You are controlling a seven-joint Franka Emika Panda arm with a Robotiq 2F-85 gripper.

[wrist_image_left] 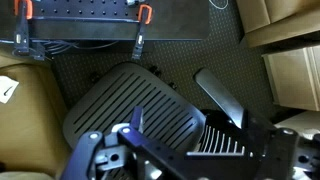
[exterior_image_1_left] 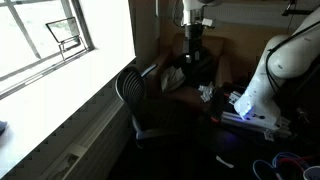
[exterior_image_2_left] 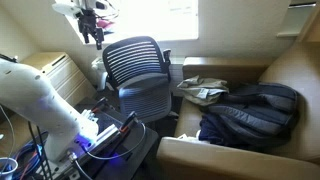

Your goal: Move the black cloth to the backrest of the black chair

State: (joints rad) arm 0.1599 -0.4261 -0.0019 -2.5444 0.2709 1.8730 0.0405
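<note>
Gripper (exterior_image_2_left: 96, 38) hangs high above the black chair (exterior_image_2_left: 135, 65), off the backrest's (wrist_image_left: 125, 110) top edge. Nothing is seen dangling from it, and it is spread fully open, though the wrist view shows only dark linkage. The black cloth (exterior_image_2_left: 250, 115) lies heaped on the couch (exterior_image_2_left: 290, 70), well apart from the chair, beyond a lighter bundle (exterior_image_2_left: 205, 90) just beside it. The step is likely reaching for the cloth. To do it well, the arm should clear the chair, drop onto a raised fold, pinch plenty of fabric, skip the lighter bundle, then lift above backrest height before draping.
</note>
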